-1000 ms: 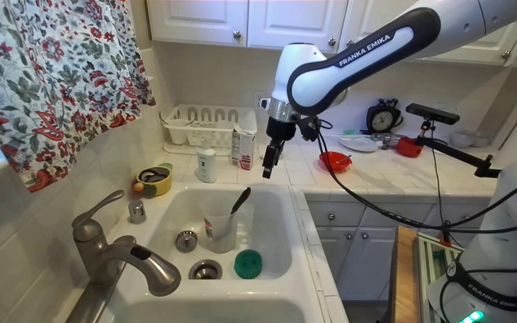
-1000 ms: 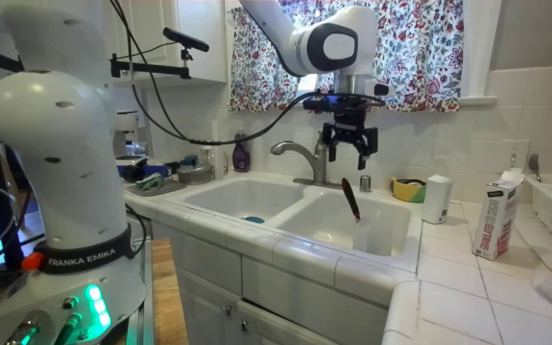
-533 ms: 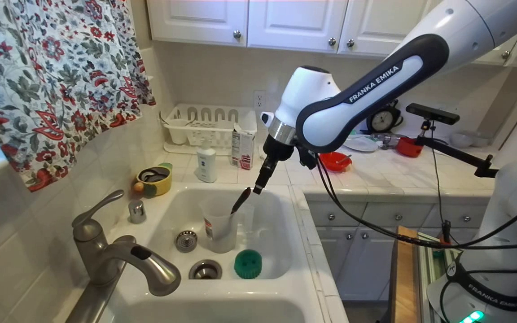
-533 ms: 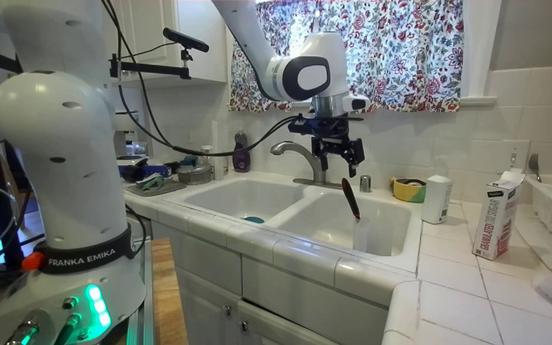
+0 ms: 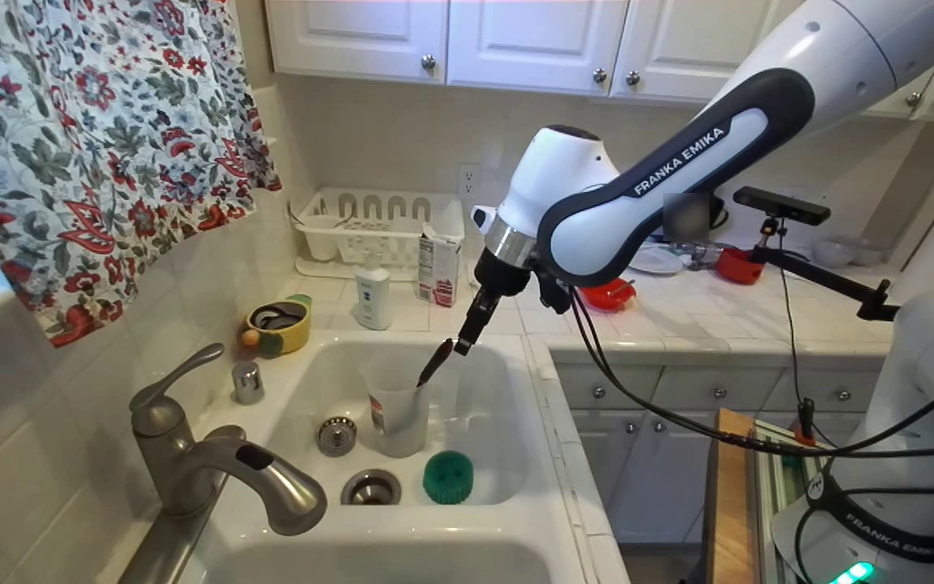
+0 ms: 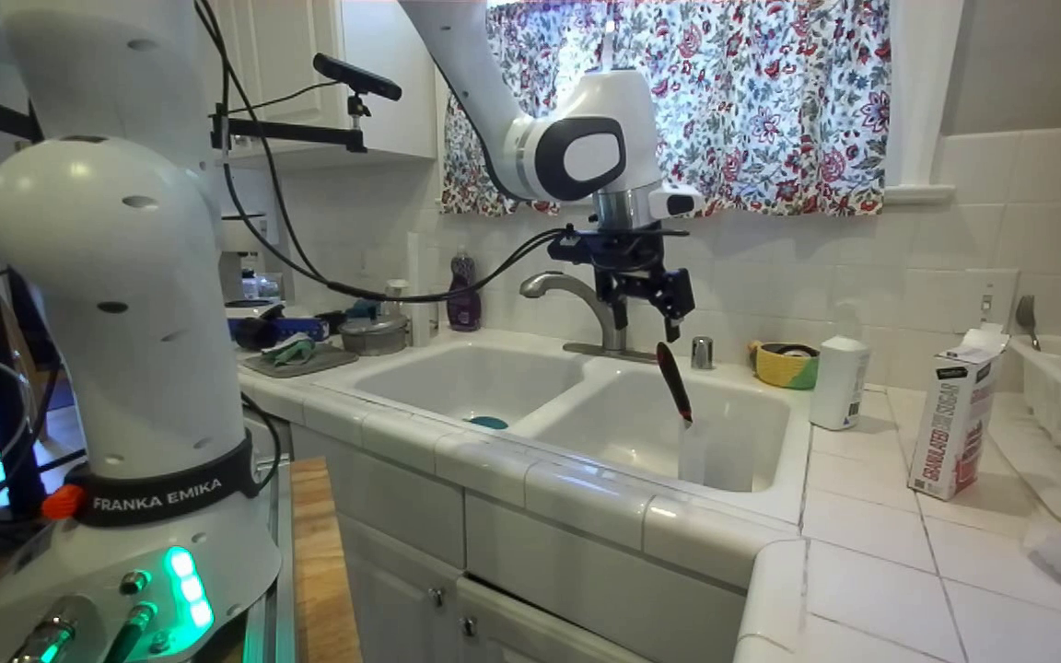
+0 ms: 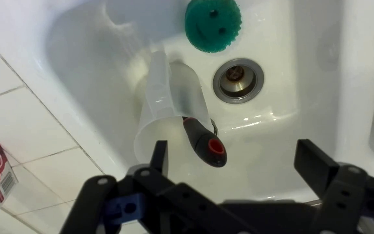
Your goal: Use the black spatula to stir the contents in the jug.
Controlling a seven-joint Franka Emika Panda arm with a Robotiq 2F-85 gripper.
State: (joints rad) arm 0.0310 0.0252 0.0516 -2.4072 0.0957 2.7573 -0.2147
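The black spatula leans in the jug, its black handle with red trim sticking up and tilted over the rim. It also shows in an exterior view and in the wrist view. Its head is hidden inside the jug. The jug, whitish and translucent, stands in the sink basin; its handle and side show in the wrist view. My gripper is open and empty, just above the handle's end. In the wrist view the handle end lies between the open fingers, nearer the left finger, with no contact visible.
The white sink surrounds the jug. A green round scrubber and a drain are beside it. The faucet, a white bottle, a sugar carton and a yellow pot stand around the sink.
The gripper has come down and tilted, closing in on the spatula's handle end, with only a small shift in the last half second. The spatula and jug have not visibly moved.
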